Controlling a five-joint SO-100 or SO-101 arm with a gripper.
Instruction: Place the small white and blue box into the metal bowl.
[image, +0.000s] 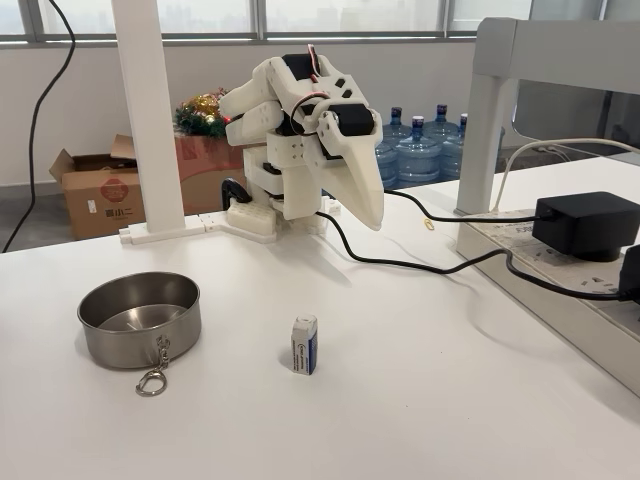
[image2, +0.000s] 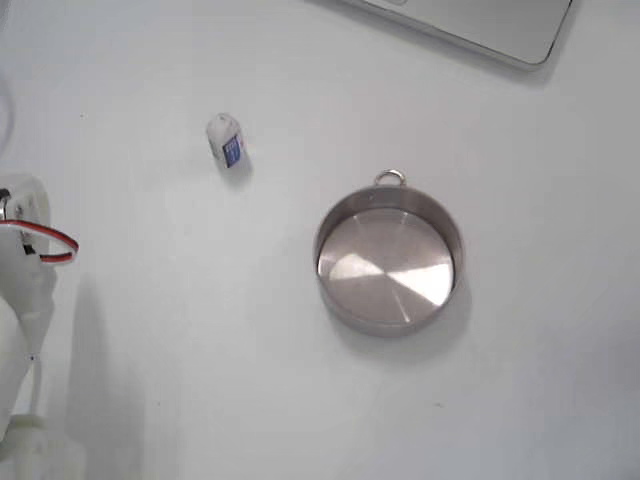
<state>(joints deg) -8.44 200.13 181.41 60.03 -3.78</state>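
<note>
The small white and blue box (image: 305, 344) stands upright on the white table, near its front middle in a fixed view. The metal bowl (image: 139, 318) sits to its left, apart from it, with nothing inside and a chain with clip (image: 154, 375) hanging off its front rim. From above, the box (image2: 227, 140) lies up and left of the bowl (image2: 388, 262). My white arm is folded at the back of the table. Its gripper (image: 371, 220) points down, well above and behind the box, shut with nothing in it.
A black power adapter (image: 585, 225) and its cable (image: 420, 265) lie on the right side of the table beside a white frame (image: 490, 120). A white post (image: 148, 120) stands back left. A grey flat device edge (image2: 480, 25) lies beyond the bowl.
</note>
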